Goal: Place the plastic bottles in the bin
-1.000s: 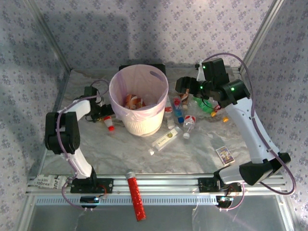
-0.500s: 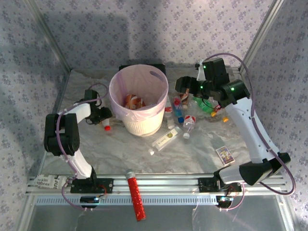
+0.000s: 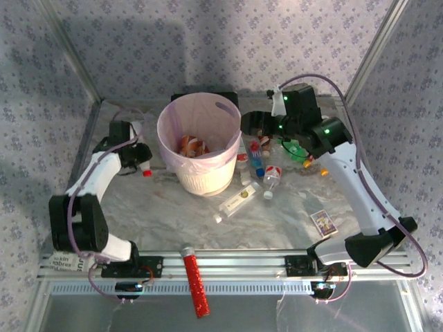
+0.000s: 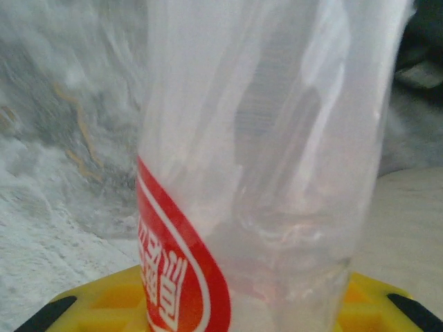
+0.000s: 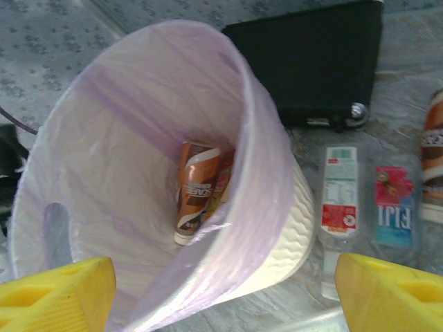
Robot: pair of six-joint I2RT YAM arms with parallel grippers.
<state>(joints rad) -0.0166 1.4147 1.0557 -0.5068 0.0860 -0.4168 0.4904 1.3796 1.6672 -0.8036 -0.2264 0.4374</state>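
Top external view showed the left gripper (image 3: pixel 137 160) clenched on a clear bottle (image 3: pixel 145 169) with a red cap, just left of the bin (image 3: pixel 201 178). In the left wrist view its red label sat between the yellow pads (image 4: pixel 104 304). The right gripper (image 3: pixel 248 126) hung by the bin's right rim, jaws spread wide and empty. Loose bottles (image 3: pixel 271 177) lay on the table (image 3: pixel 173 214) right of the bin, and brown-labelled ones (image 5: pixel 197 190) lay inside it.
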